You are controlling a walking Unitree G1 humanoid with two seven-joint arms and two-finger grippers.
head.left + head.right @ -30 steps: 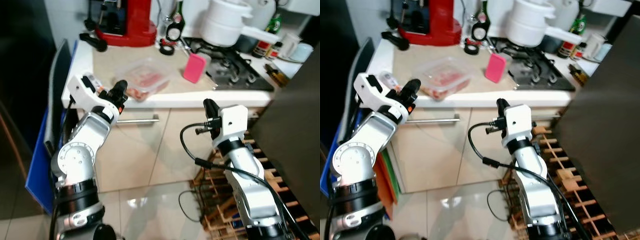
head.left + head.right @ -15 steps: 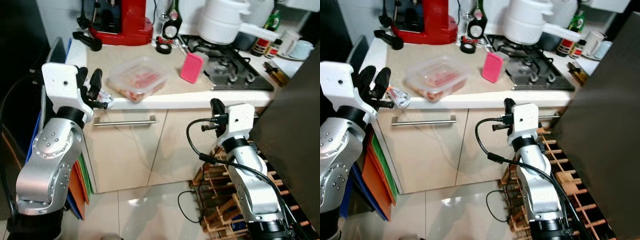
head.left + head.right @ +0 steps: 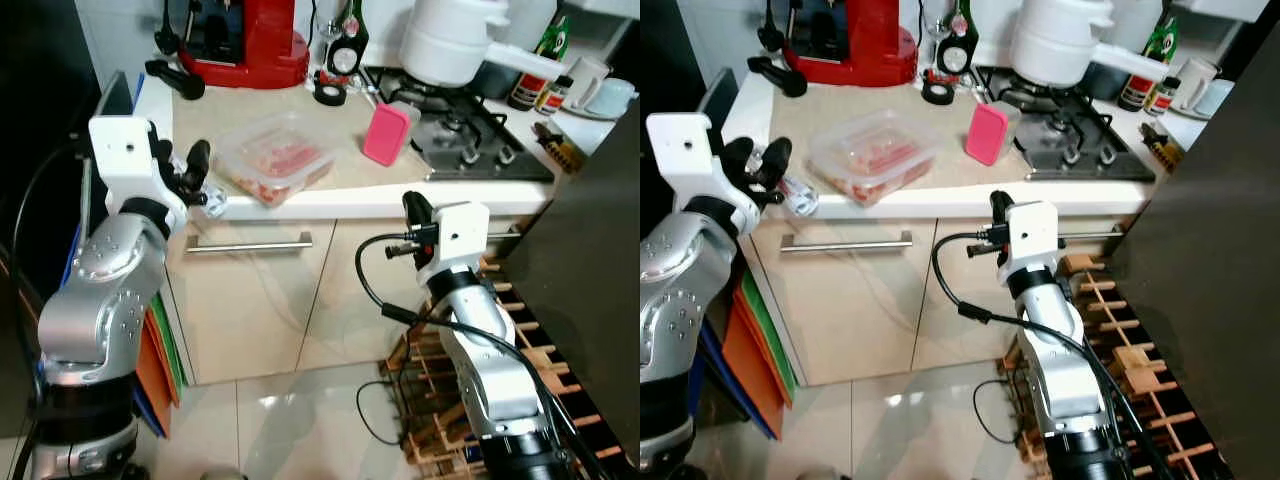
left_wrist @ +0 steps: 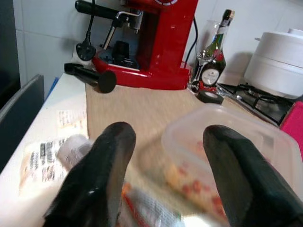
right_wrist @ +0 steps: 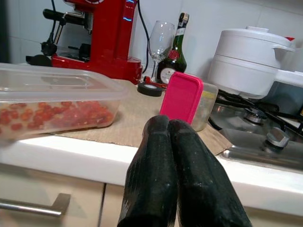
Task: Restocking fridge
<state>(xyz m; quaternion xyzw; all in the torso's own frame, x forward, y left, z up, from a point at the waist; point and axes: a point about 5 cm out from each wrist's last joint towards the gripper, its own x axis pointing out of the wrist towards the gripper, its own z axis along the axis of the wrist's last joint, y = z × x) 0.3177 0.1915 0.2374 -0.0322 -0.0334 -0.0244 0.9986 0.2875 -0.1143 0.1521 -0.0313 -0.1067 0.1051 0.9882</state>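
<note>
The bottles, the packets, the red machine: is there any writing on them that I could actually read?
None can be read.
Paper slips on the counter: barcodes and print, too small.
Dark bottle: round label, blurred.
Packet by the left gripper: print blurred.
Red coffee machine: blue lights, no legible text.

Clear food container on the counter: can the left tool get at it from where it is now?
Probably yes. The left tool is open at the counter's edge, facing the container; a small wrapped packet lies just below it.
</note>
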